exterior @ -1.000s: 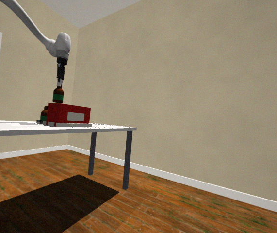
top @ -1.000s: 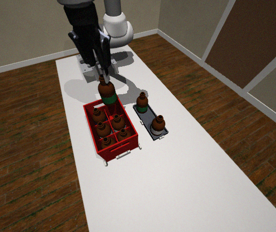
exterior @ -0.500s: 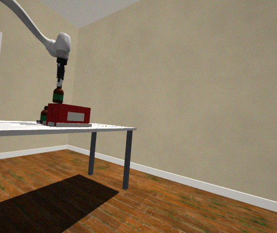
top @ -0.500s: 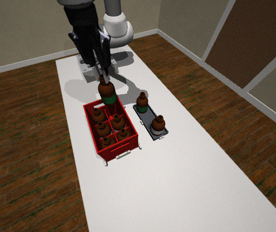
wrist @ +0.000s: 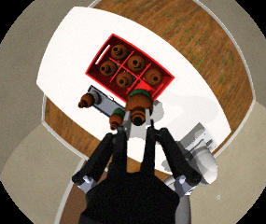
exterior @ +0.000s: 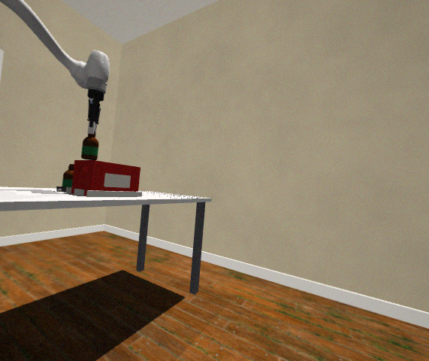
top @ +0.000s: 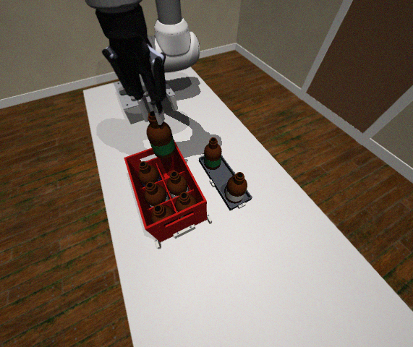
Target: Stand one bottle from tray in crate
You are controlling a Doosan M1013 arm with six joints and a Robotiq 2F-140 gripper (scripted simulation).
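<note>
My gripper [top: 153,112] [exterior: 92,130] [wrist: 138,116] is shut on the neck of a brown bottle with a green label [top: 159,138] [exterior: 89,149] [wrist: 139,106]. It holds the bottle upright over the far right cell of the red crate [top: 184,220] [exterior: 94,174] [wrist: 99,55], the base about level with the rim. Several brown bottles stand in the other cells, for example one [top: 176,181]. On the grey tray [top: 221,178] [wrist: 101,95], right of the crate, stand a green-labelled bottle [top: 212,152] [exterior: 67,177] and a white-labelled bottle [top: 236,186].
Crate and tray rest on a long white table [top: 254,280] [exterior: 128,198]. The arm's base plate [top: 129,103] is at the table's far end behind the crate. Wooden floor surrounds the table, with the table's dark shadow [exterior: 70,310] on it.
</note>
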